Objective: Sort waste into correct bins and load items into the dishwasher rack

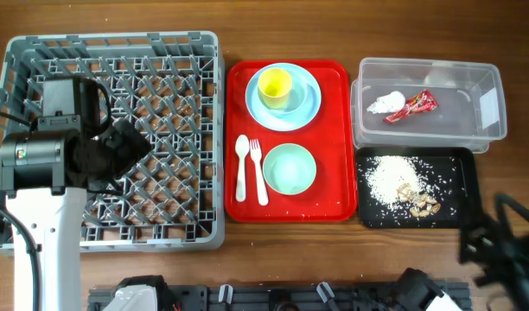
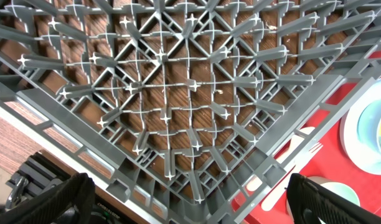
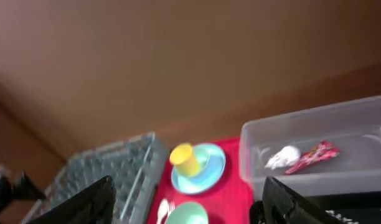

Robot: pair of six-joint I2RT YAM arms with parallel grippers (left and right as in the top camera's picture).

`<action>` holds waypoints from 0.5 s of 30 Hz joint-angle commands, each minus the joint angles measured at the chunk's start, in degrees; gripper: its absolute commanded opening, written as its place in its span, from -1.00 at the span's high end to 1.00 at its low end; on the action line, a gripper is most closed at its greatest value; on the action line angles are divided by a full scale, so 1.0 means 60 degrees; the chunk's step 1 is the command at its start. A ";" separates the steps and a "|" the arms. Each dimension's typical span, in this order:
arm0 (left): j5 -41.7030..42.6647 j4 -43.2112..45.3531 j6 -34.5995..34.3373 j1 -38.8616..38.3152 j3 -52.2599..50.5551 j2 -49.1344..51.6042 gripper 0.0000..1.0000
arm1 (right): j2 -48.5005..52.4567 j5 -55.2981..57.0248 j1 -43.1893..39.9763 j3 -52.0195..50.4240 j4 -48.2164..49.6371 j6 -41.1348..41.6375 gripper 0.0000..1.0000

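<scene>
The grey dishwasher rack (image 1: 204, 130) holds no dishes. My left gripper (image 1: 126, 147) hovers open over it; the left wrist view shows its pegs (image 2: 190, 87) between the open jaws (image 2: 190, 202). On the red tray (image 1: 334, 86) a yellow cup (image 1: 275, 85) stands on pale blue dishes (image 1: 308, 102), beside a mint green bowl (image 1: 289, 168), a white spoon (image 1: 242, 164) and a fork (image 1: 258, 168). The clear tub (image 1: 459, 82) holds a napkin (image 1: 385, 104) and a red wrapper (image 1: 413, 106). The black tray (image 1: 462, 173) holds rice (image 1: 392, 177) and brown scraps (image 1: 423, 205). My right gripper (image 1: 493, 246) is open and empty.
The blurred right wrist view looks from the front right at the cup (image 3: 185, 160), the blue plate (image 3: 210, 169), the tub (image 3: 340, 124), the napkin (image 3: 282, 157) and the wrapper (image 3: 315, 154). The red tray's edge (image 2: 358, 180) lies just right of the rack.
</scene>
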 commanded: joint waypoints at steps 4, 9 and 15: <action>-0.0127 0.0015 0.0007 0.0062 -0.0026 -0.0040 -1.00 | -0.1348 0.0656 0.0004 -0.0117 -0.0448 0.0229 -0.99; -0.0127 0.0015 0.0007 0.0062 -0.0026 -0.0040 -1.00 | -0.1344 0.0616 0.0004 -0.0226 -0.1497 0.0233 -0.99; -0.0124 0.1093 -0.0033 0.0062 -0.0026 -0.0040 -1.00 | -0.1344 0.0616 0.0004 -0.0226 -0.2925 0.0237 -1.00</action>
